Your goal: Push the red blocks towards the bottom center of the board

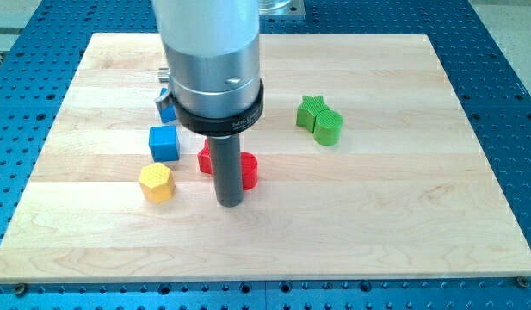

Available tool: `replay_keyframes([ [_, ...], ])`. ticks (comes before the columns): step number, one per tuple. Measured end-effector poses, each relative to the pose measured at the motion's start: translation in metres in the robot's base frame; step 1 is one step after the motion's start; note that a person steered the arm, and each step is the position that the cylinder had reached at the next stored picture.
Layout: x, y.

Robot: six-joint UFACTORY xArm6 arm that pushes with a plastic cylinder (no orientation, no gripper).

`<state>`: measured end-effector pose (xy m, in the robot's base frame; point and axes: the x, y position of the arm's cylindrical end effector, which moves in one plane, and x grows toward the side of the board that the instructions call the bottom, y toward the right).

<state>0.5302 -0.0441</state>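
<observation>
Two red blocks lie near the board's middle, partly hidden by my rod: one shows to the rod's left, the other to its right. Their shapes cannot be made out. My tip rests on the board just below and between them, touching or nearly touching both. The arm's silver body hides the area above them.
A blue cube and a yellow hexagonal block lie left of the red blocks. Another blue block peeks out beside the arm. A green star and a green rounded block sit together at the right. The wooden board lies on a blue perforated table.
</observation>
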Motion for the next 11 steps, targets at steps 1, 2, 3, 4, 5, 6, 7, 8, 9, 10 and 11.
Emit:
replay_keyframes([
  [1, 0.020, -0.064],
  [2, -0.023, -0.079],
  [3, -0.059, -0.074],
  [4, -0.060, 0.000],
  [5, -0.050, 0.020],
  [6, -0.046, -0.010],
  [7, -0.050, -0.013],
  [8, -0.088, 0.030],
  [9, -0.071, 0.036],
  [10, -0.051, 0.035],
  [11, -0.046, 0.035],
])
